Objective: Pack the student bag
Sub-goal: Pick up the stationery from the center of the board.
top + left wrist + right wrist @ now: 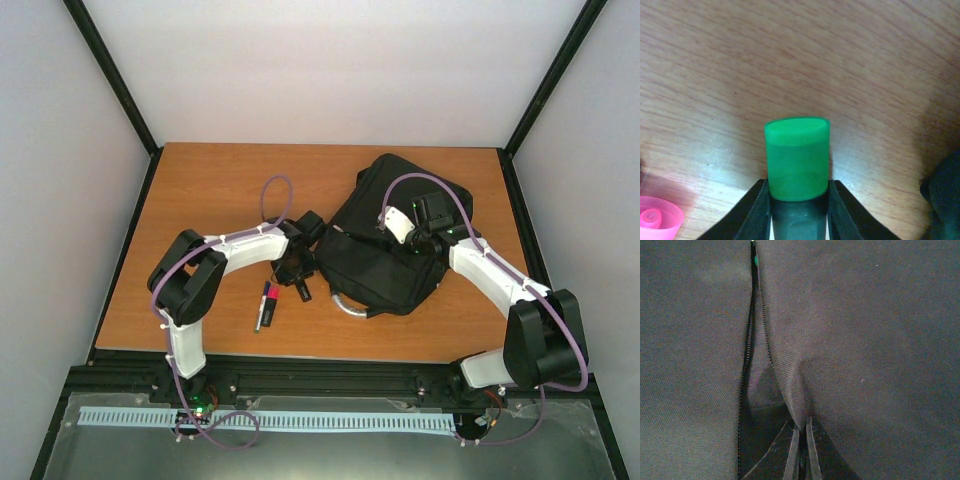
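while i look down from above, the student bag (385, 255) lies on the right half of the table (200, 200), its grey loop handle (350, 306) at the near edge. my left gripper (298, 272) is low over the wood just beside the bag's left edge, and a pink-and-black marker (265, 305) lies near it on the near side. my right gripper (422, 240) is down on top of the bag. from my left wrist, my left fingers (756, 217) are closed narrow on the dark barrel of a green-capped marker (797, 160), one on each side and touching it, the cap sticking out past the tips over the table. a pink cap (655, 222) shows at the lower left corner and a bit of the bag's black fabric at the right edge. from my right wrist, black fabric fills everything. a zip (747, 355) stands parted, running away from me, and my right fingers (791, 455) are pressed together on a pucker of cloth just right of that opening.
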